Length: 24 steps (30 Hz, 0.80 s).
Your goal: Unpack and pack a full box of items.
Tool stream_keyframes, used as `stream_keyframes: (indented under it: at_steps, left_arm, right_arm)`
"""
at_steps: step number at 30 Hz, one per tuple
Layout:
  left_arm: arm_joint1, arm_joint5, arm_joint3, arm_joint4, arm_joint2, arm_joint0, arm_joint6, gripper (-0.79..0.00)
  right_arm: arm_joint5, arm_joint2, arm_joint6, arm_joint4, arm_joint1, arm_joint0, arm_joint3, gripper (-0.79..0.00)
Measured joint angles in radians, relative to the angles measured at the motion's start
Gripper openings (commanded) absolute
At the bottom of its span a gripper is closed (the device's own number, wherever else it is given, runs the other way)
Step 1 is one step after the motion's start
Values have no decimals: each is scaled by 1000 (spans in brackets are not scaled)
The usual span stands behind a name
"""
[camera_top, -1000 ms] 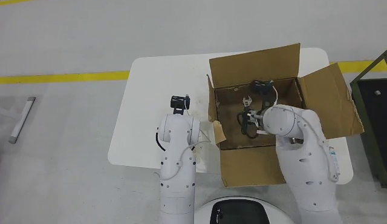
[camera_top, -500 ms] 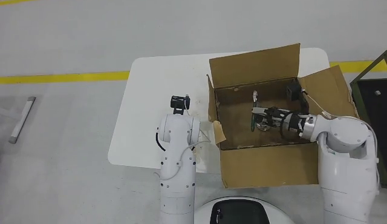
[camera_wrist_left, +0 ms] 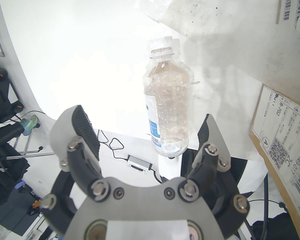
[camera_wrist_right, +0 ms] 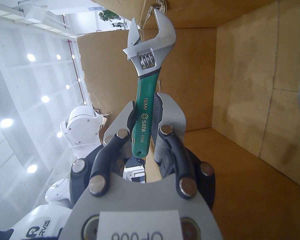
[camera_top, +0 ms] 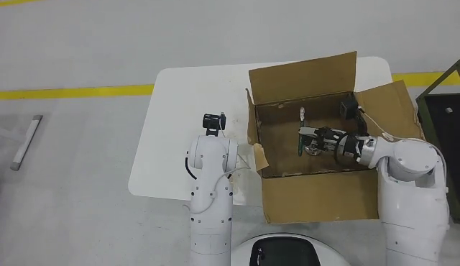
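Wrench (camera_wrist_right: 147,81) pinched by green handle in right pincer (camera_wrist_right: 145,106), inside cardboard box (camera_top: 302,79). Long axis runs out past fingertips, head leading toward box wall. We judge lift-out next. Left pincer (camera_wrist_left: 142,116) spread over worktop (camera_top: 187,122), water bottle (camera_wrist_left: 167,101) lying just ahead.

wrench (camera_wrist_right: 147,76) partly hidden by right end effector (camera_wrist_right: 146,102), box (camera_wrist_left: 282,116) cut off
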Motion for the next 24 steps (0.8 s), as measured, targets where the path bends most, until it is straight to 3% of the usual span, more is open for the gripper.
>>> stream_keyframes:
  at_steps: [8, 13, 17, 24]
  left_arm:
    - [0, 0, 0, 0, 0, 0, 0, 0]
    - [0, 0, 0, 0, 0, 0, 0, 0]
    - [0, 0, 0, 0, 0, 0, 0, 0]
    - [0, 0, 0, 0, 0, 0, 0, 0]
  right_arm:
    - [-28, -16, -45, -19, 6, -17, -21, -785]
    - [-70, 1, -93, 62, 22, -30, -65, -785]
    - [-143, 38, -104, 154, 37, -40, -111, -785]
    - [-222, 163, -88, 461, 67, -43, -100, -785]
